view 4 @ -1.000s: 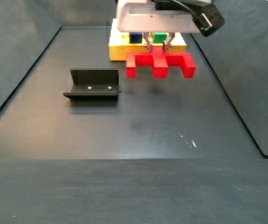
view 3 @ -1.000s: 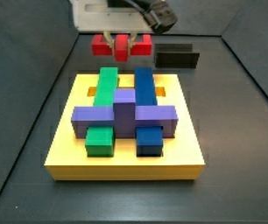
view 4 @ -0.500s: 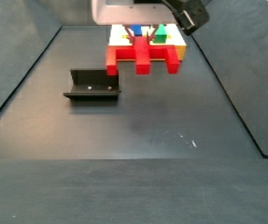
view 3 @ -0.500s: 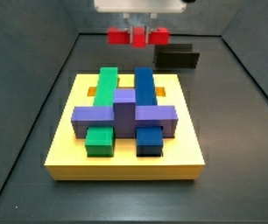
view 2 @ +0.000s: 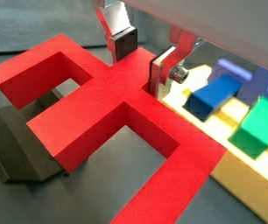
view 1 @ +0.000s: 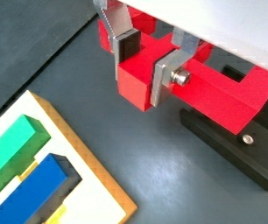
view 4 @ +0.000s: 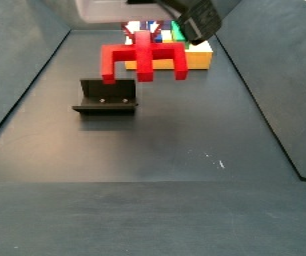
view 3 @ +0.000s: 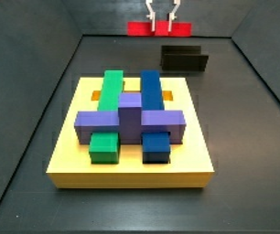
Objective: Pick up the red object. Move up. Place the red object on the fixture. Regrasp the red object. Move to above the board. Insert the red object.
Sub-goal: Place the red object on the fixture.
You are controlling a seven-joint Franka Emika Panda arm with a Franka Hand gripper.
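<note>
My gripper (view 1: 146,66) is shut on the red object (view 1: 201,87), a comb-shaped block with prongs, and holds it in the air. It shows in both wrist views (view 2: 95,105) and in both side views (view 3: 160,27) (view 4: 144,58). The silver fingers (view 2: 162,70) clamp its middle prong. The fixture (view 4: 105,97), a dark bracket, stands on the floor just below and beside the red object; it also shows in a side view (view 3: 184,58) and a wrist view (view 1: 236,140). The yellow board (view 3: 130,155) carries green, blue and purple blocks.
Dark walls enclose the dark floor (view 4: 169,150). The board's edge with its green and blue blocks (view 2: 248,114) shows in both wrist views (view 1: 31,171). In a side view the board (view 4: 196,57) lies behind the gripper.
The gripper has risen with the red object and carried it away from the board, toward the fixture. The grasp stays shut.
</note>
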